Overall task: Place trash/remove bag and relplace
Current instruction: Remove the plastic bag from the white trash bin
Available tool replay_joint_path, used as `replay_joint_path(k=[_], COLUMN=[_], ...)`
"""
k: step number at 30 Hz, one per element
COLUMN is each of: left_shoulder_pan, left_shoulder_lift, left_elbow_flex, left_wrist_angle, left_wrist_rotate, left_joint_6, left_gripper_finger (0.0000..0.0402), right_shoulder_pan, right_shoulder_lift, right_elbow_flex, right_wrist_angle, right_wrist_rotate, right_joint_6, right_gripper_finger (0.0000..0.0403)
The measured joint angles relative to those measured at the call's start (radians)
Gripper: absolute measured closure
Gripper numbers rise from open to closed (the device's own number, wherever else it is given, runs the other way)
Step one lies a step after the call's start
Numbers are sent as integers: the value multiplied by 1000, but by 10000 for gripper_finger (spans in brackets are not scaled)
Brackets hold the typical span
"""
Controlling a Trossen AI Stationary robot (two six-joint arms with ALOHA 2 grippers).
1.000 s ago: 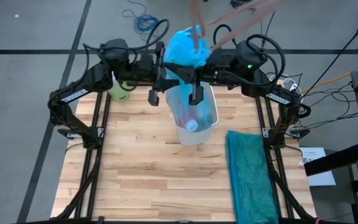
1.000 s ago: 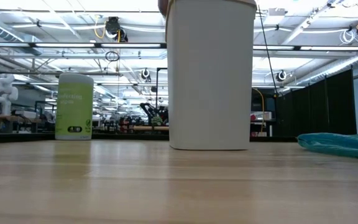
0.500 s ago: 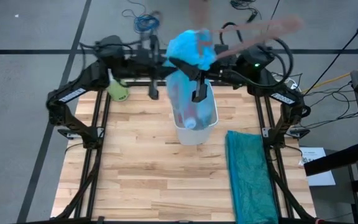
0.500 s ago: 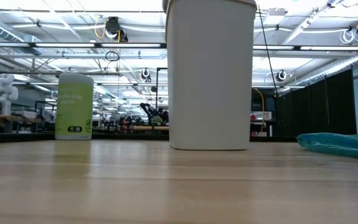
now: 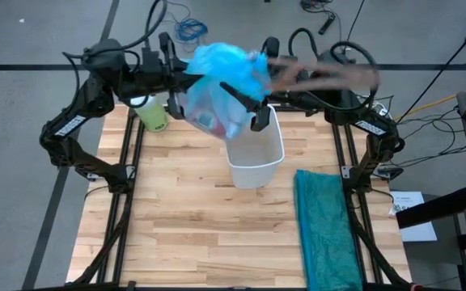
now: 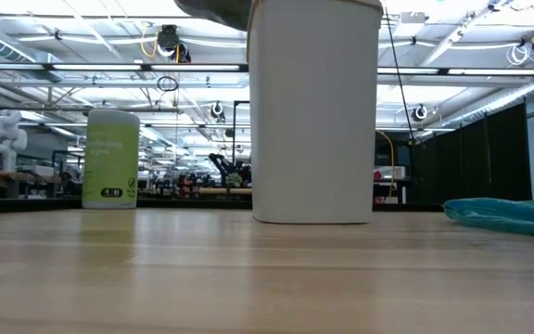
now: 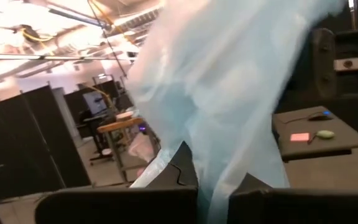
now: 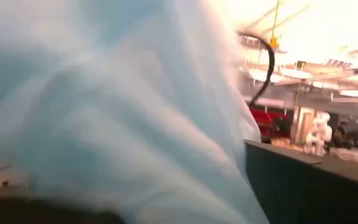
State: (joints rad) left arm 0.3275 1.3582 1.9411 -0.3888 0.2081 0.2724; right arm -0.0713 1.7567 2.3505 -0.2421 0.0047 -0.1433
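the bag (image 5: 217, 81) hangs in the air over the far edge of the table (image 5: 201, 226), lifted clear of the bin (image 5: 256, 158) and just to its far left in the high view. it is thin and sky-blue, bunched at the top and see-through lower down, where trash (image 5: 209, 121) shows as reddish and pale shapes inside.

the left gripper (image 5: 176, 77) sits at the bag's upper left side. in the left wrist view its fingers (image 7: 182, 165) stand close together with the pale blue film (image 7: 229, 93) running down between them — clamped on the bag.

the right gripper (image 5: 253, 105) reaches in from the right, against the bag's right side above the bin's far rim. the right wrist view is filled with blurred blue plastic (image 8: 104, 112), and i cannot tell whether its fingers are apart or together.

the bag's blurred drawstrings stretch out to the right from the top of the bag.

the bin stands upright mid-table, white, its mouth open; in the low view it rises as a tall white wall (image 6: 313, 111) with a dark shape just above its left rim.

a green bottle (image 5: 152, 115) stands near the far left edge, left of the bag. a teal bag (image 5: 324, 230) lies flat along the right side of the table, well apart from the bin.
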Motion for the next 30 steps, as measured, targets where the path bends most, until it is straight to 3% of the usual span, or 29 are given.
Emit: replay_joint_path(k=[8,16,20,30], left_shoulder_pan=[0,0,0,-1], left_shoulder_lift=[-38,-105,-150,-221], left_elbow_flex=[0,0,0,0], left_wrist_angle=[-14,-62,-130,-461], left_wrist_rotate=[-22,-69,-115,-191], left_joint_6=[3,2,2,-63], left_gripper_finger=[401,401,401,401], right_shoulder_pan=[-7,-6,-7,-7], right_shoulder_lift=[-28,-81,-100,-118], right_elbow_flex=[0,0,0,-1], right_wrist_angle=[-122,-243,-324,-373], right_wrist_rotate=[230,235,288,343], right_joint_6=[-122,-139,-161,-165], right_gripper_finger=[125,117,117,117])
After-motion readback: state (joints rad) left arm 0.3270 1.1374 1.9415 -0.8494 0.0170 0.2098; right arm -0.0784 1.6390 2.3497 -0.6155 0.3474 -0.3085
